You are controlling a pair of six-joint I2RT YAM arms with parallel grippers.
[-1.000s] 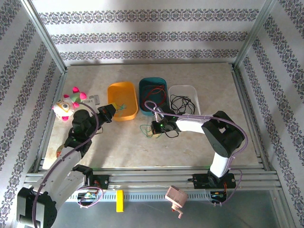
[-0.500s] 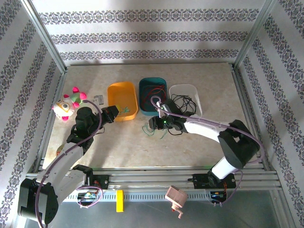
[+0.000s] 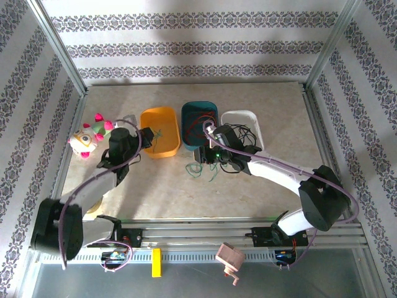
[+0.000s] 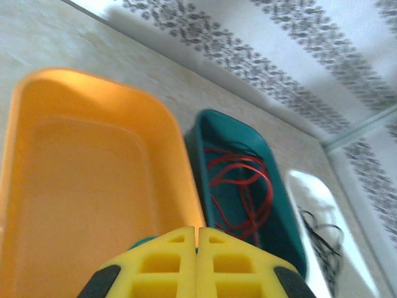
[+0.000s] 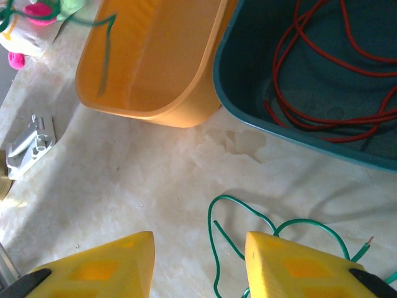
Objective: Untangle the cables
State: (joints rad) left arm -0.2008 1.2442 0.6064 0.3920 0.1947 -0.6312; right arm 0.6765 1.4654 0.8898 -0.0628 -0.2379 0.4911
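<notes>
My left gripper [image 4: 197,231] is shut at the near left rim of the orange tray [image 4: 93,174], with a bit of green cable pinched behind its fingertips. That green cable [image 5: 93,22] dangles over the orange tray [image 5: 155,62]. My right gripper [image 5: 198,242] is open well above the table, and another green cable [image 5: 242,208] loops on the tabletop by its right finger. Red cables [image 5: 322,124] lie coiled in the teal tray [image 5: 223,81]. Black cables [image 3: 239,133] lie in the white tray [image 3: 239,113]. From above, the left gripper [image 3: 147,135] is at the orange tray's left rim and the right gripper is in front of the teal tray's near end.
A plush toy [image 3: 87,136] with pink knobs sits at the far left. A small metal bracket [image 5: 31,139] lies on the table left of the orange tray. Metal frame posts and patterned walls enclose the table.
My left gripper has moved farther and right, up to the orange tray's rim. My right arm has stretched out, carrying its open gripper slightly farther back toward the trays.
</notes>
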